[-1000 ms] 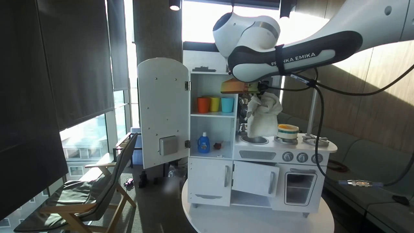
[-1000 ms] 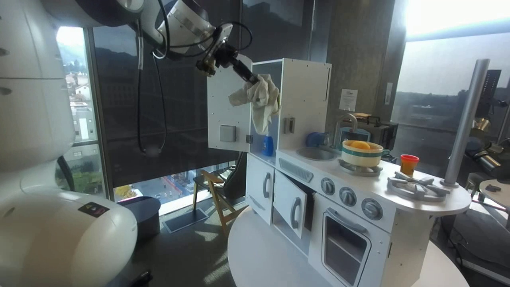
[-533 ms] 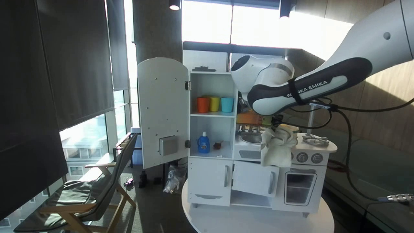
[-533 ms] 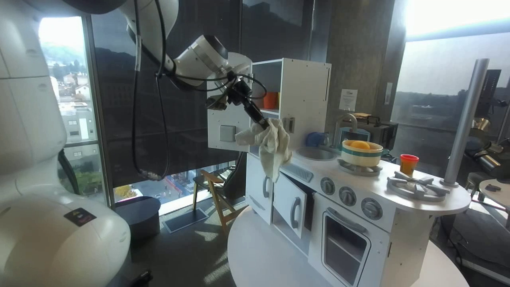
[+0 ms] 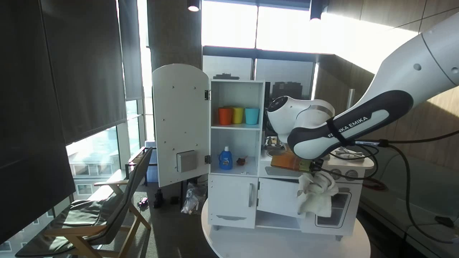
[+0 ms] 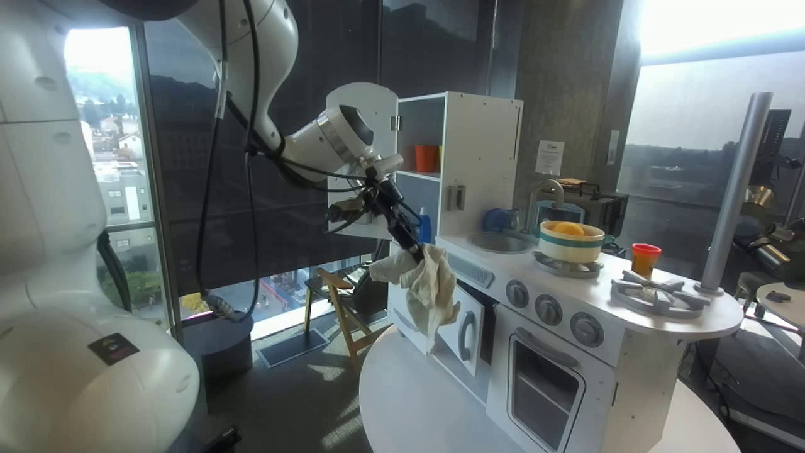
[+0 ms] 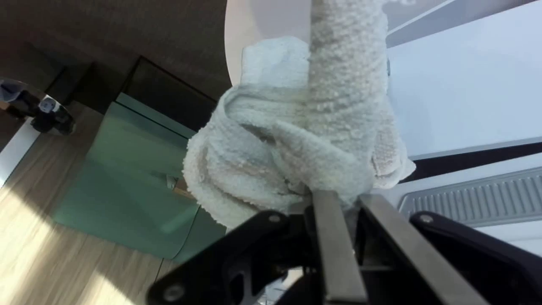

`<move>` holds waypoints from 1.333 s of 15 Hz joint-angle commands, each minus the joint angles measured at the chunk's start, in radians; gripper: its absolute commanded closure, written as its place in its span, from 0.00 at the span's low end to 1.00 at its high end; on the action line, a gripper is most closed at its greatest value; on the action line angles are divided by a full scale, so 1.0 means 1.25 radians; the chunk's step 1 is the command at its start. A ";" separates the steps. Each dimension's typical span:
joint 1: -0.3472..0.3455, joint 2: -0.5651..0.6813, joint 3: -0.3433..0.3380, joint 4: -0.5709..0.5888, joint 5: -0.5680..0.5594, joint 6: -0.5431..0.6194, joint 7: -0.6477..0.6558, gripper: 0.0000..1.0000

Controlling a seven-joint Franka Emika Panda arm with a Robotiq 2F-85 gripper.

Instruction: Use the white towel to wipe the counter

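The white towel (image 5: 317, 195) hangs bunched from my gripper in front of the toy kitchen's lower doors. It also shows in an exterior view (image 6: 433, 292) and fills the middle of the wrist view (image 7: 296, 140). My gripper (image 7: 347, 199) is shut on the towel, with cloth pinched between its fingertips. In an exterior view the gripper (image 6: 415, 250) points down toward the kitchen's front. The white counter (image 6: 597, 290) lies to the side of the towel and higher than most of it; the towel appears apart from its top surface.
On the counter are a sink (image 6: 501, 242), a cream pot (image 6: 571, 245) with an orange thing inside, a red-lidded jar (image 6: 644, 261) and a grey burner (image 6: 660, 296). A metal pole (image 6: 739, 195) stands beside it. A lower cabinet door (image 6: 456, 318) is ajar; the tall cabinet's door (image 5: 181, 125) stands open.
The arm has come down with the towel still in the gripper. The towel went from above the sink's height to in front of the lower doors, shifting slightly right in both exterior views.
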 commanded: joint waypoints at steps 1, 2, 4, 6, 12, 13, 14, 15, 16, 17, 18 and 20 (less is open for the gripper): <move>-0.022 0.021 -0.001 -0.029 -0.007 0.050 0.057 0.93; -0.027 0.036 -0.004 -0.029 0.000 0.055 0.066 0.93; -0.035 0.069 -0.012 -0.024 0.000 0.087 0.088 0.93; -0.043 0.107 -0.021 -0.013 -0.007 0.111 0.112 0.93; -0.053 0.214 -0.057 0.016 -0.021 0.155 0.148 0.94; -0.053 0.228 -0.064 0.025 -0.024 0.157 0.156 0.94; -0.053 0.242 -0.071 0.034 -0.026 0.160 0.161 0.94; -0.053 0.253 -0.079 0.044 -0.036 0.165 0.169 0.93; -0.053 0.264 -0.085 0.056 -0.041 0.172 0.172 0.92; -0.054 0.275 -0.092 0.068 -0.045 0.174 0.176 0.92; -0.055 0.286 -0.099 0.080 -0.048 0.176 0.179 0.92; -0.059 0.301 -0.113 0.097 -0.046 0.183 0.181 0.93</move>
